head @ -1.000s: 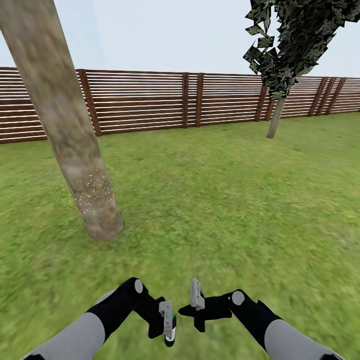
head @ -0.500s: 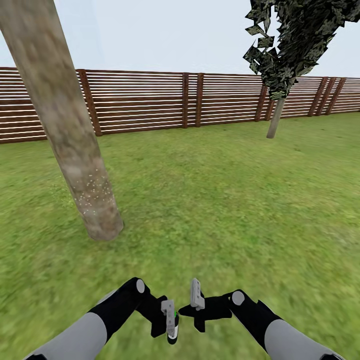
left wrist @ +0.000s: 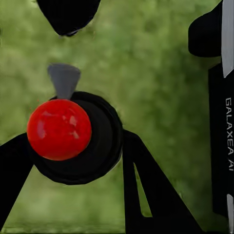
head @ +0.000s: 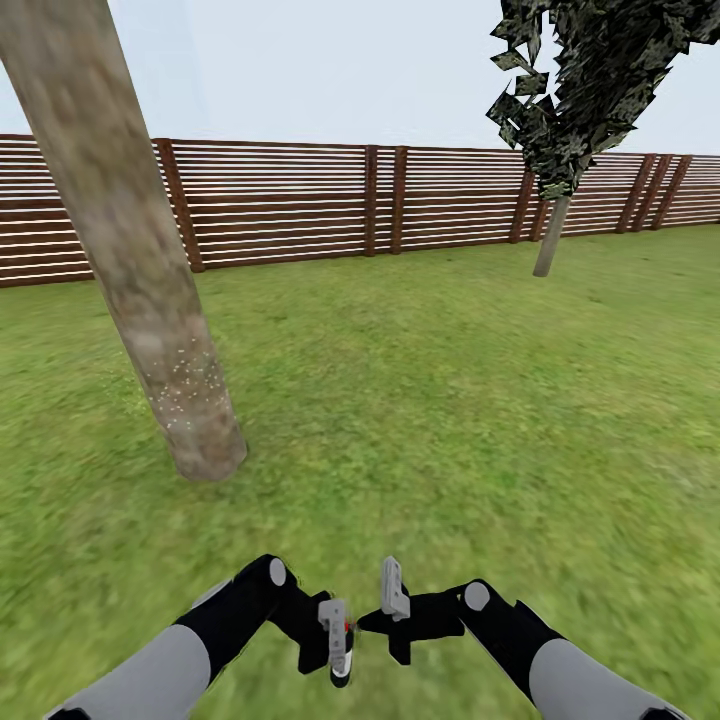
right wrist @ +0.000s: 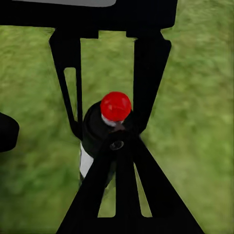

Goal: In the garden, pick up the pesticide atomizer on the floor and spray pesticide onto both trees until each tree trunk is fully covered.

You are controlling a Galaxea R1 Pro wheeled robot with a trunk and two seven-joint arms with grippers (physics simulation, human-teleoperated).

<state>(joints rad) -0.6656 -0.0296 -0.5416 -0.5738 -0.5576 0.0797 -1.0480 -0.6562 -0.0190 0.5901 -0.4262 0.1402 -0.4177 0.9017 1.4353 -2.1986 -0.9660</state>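
The pesticide atomizer [head: 341, 660], a black bottle with a red ball top [left wrist: 59, 129] and a grey nozzle [left wrist: 64, 80], sits between the fingers of my left gripper [head: 336, 642], which is shut on it low over the lawn. My right gripper [head: 393, 592] is beside it, its fingers together at a single tip [right wrist: 117, 145] right next to the atomizer [right wrist: 100, 131]. A thick mottled tree trunk [head: 140, 280] leans up at the left, ahead of my arms. Whitish pesticide specks [head: 185, 385] dot its lower part; the crown is out of view.
A reddish-brown slat fence [head: 300, 200] closes the lawn [head: 450, 400] at the back. A dark narrow tree with a thin pale trunk [head: 551, 240] stands at the far right by the fence. Open grass lies between me and the fence.
The ball on top of the atomizer has changed from green to red. The trunk, the specks and the right arm look the same.
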